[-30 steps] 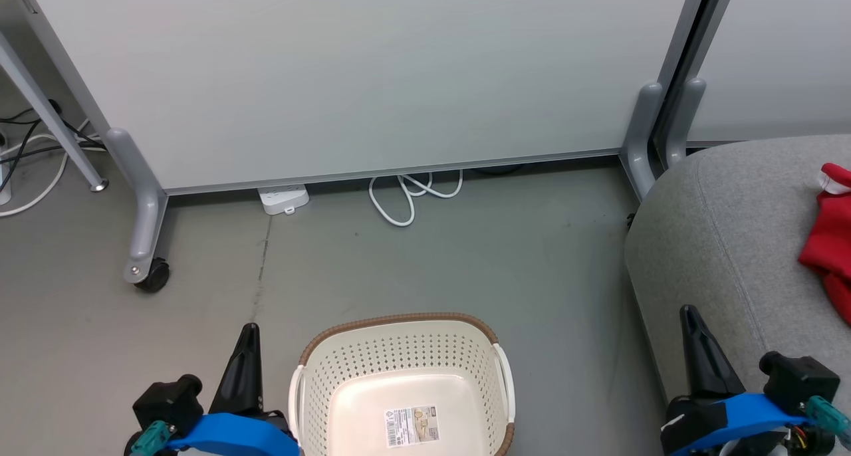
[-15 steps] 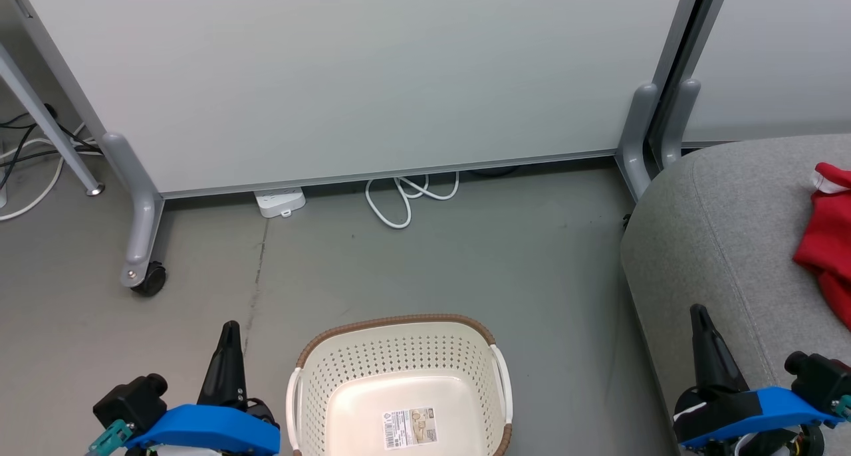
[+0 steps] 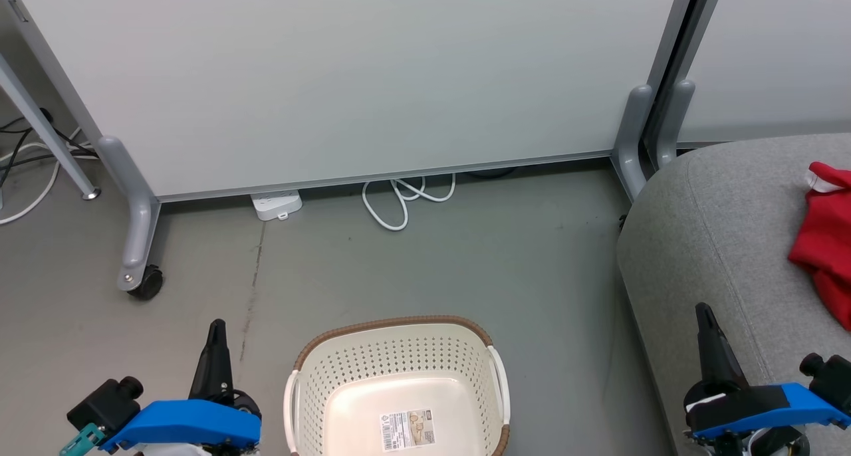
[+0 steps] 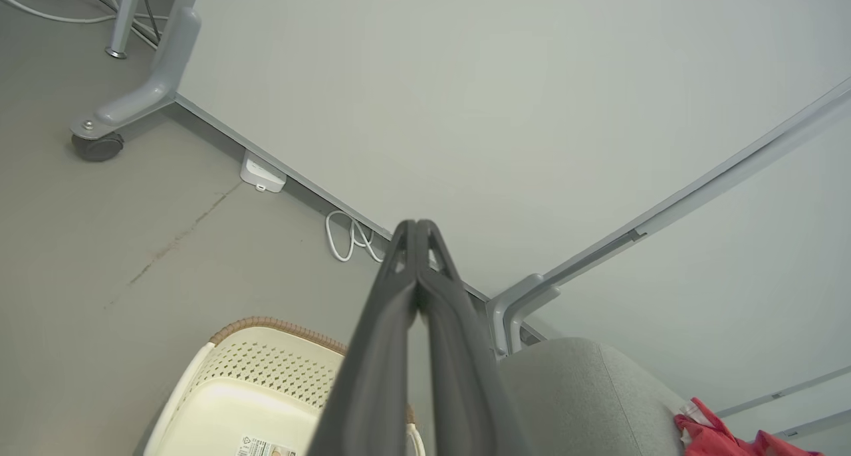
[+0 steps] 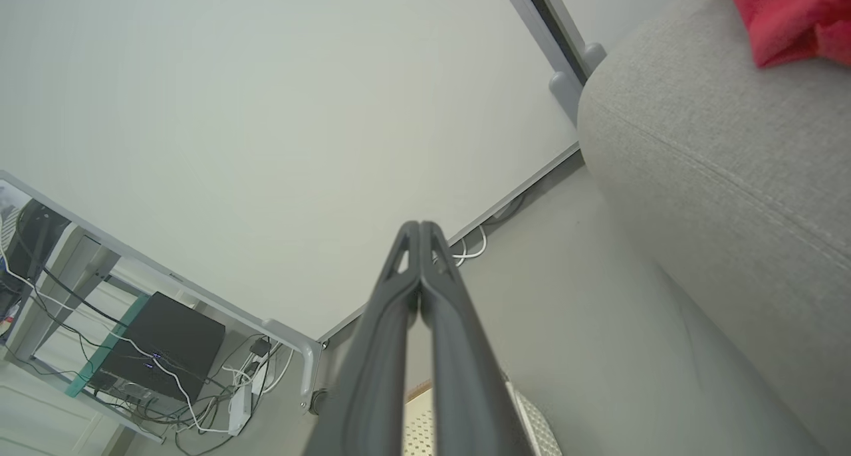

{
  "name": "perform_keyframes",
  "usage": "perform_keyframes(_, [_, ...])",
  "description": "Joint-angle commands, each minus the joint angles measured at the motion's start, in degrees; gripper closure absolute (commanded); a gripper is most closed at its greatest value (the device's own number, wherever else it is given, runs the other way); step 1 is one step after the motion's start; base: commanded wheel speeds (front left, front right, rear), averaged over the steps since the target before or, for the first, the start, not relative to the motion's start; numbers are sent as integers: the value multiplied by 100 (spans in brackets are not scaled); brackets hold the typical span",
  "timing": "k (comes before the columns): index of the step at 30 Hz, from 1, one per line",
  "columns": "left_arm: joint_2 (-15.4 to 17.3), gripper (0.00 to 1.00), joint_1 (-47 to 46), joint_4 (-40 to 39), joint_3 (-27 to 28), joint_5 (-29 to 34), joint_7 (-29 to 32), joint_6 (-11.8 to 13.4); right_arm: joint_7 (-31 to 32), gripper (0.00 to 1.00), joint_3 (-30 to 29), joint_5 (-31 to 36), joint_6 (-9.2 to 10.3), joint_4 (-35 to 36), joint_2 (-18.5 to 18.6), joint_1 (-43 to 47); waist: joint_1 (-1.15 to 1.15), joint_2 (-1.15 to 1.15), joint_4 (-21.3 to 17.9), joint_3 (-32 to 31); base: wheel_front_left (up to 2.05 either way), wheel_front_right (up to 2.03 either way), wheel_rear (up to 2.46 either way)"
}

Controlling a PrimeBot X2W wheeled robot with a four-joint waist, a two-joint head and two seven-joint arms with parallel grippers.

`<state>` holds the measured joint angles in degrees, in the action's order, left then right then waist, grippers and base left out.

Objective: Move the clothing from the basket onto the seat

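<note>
Staying shut: left pincer [image 3: 215,324], right pincer [image 3: 701,308]

I see a tall pale grey partition panel [image 3: 346,77] standing on a smooth grey floor [image 3: 432,270], its left leg ending in a black caster wheel [image 3: 145,284]. At its base lie a white plastic power strip [image 3: 276,205] and a looped white cable [image 3: 399,200].

Sticker [image 3: 405,429] on the inside base of the basket [image 3: 392,322]: barcode at left, small picture at right, lines of print too small to read. White patch on the red clothing [image 3: 824,236]: no print discernible. Nothing legible.
</note>
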<state>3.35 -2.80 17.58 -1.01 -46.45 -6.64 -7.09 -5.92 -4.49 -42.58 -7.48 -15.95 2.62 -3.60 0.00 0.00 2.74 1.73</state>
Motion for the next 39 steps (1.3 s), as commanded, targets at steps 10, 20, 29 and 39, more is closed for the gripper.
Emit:
perform_keyframes(10, [52, 100, -210, -145, 123, -875, 210, -27, 234, 100, -53, -930, -2, 110, 27, -175, 0, 0, -33, -19, 0, 0, 0])
perform_keyframes(20, [55, 100, -243, -189, 203, -1529, 381, -32, 409, 100, -80, -1620, -2, 129, 29, -195, 0, 0, -64, -36, 0, 0, 0])
perform_keyframes(29, [57, 100, -269, -222, 284, -2065, 522, -37, 552, 100, -102, -2187, -2, 144, 31, -219, 0, 0, -92, -52, 0, 0, 0])
perform_keyframes(39, [55, 100, -287, -254, 359, -2608, 673, -43, 698, 100, -124, -2767, -2, 159, 33, -244, 0, 0, -123, -70, 0, 0, 0])
